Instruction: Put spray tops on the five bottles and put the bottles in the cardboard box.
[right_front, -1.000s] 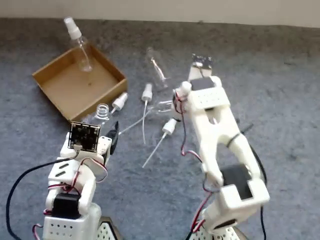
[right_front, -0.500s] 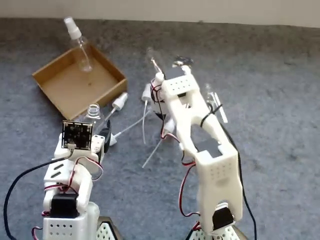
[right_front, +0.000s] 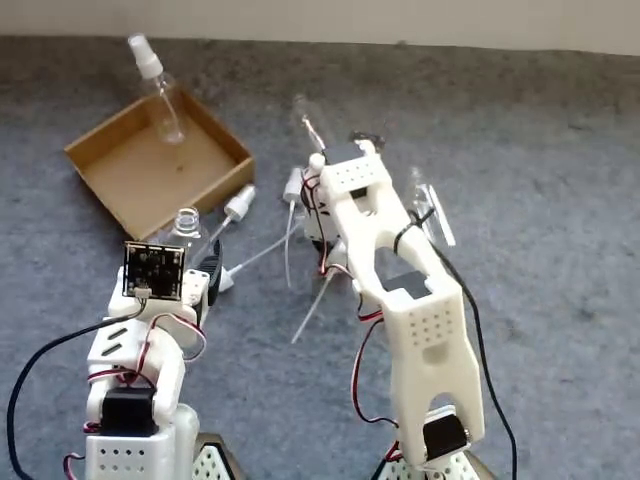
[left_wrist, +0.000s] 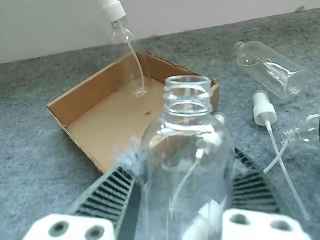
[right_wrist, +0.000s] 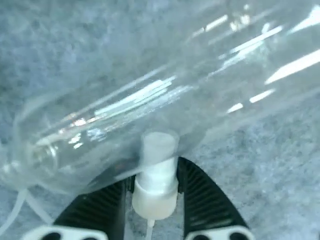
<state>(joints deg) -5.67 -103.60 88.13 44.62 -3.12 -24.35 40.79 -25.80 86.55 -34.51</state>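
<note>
Hidden / cropped / blurred bits
High view: right arm (right_front: 385, 235) mostly covers its own right hand (right_wrist: 155, 172) and the spray top (right_wrist: 155, 192) pinched there (tube cropped in the wrist view). Right wrist view: lying bottle (right_wrist: 165, 90) blurred, far end off frame. Left wrist view: open bottle (left_wrist: 185, 160) base cropped, capped bottle (left_wrist: 122, 35) top cropped.
</note>
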